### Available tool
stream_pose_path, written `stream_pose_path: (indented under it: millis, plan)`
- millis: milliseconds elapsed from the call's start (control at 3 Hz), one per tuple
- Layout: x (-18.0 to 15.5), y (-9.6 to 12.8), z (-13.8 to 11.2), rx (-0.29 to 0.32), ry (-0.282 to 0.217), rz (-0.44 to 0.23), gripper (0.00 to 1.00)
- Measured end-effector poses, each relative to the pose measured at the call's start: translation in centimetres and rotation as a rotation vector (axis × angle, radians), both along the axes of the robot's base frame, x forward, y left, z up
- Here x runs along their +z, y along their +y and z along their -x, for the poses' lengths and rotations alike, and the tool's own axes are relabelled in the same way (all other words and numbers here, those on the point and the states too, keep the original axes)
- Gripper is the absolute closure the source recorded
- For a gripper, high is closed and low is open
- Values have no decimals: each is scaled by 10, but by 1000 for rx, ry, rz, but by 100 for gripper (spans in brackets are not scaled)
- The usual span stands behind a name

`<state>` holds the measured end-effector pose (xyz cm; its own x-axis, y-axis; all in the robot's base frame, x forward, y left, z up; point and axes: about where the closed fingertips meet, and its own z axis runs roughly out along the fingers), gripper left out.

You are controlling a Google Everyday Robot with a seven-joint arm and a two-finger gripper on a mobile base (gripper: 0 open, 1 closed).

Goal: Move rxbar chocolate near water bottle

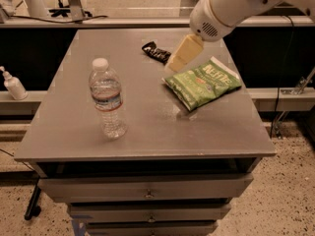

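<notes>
The rxbar chocolate is a small flat black wrapper lying at the back middle of the grey table. The water bottle stands upright at the front left, clear with a white cap. My gripper comes in from the upper right on a white arm. Its cream-coloured end points down-left and hovers just right of the bar, partly covering the bar's right end.
A green chip bag lies on the right side of the table, just below the gripper. A small white pump bottle stands on a ledge off the table's left. Drawers sit below the front edge.
</notes>
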<state>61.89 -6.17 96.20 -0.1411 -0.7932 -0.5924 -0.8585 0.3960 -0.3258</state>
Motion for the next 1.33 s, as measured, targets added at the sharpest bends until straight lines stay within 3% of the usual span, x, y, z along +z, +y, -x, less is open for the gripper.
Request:
stream_pose_path:
  millis: [667,1333]
  plan:
    - [1,-1,-6,-11,-24,-34,0]
    - [-17,6,-66,-60,-68,-223,0]
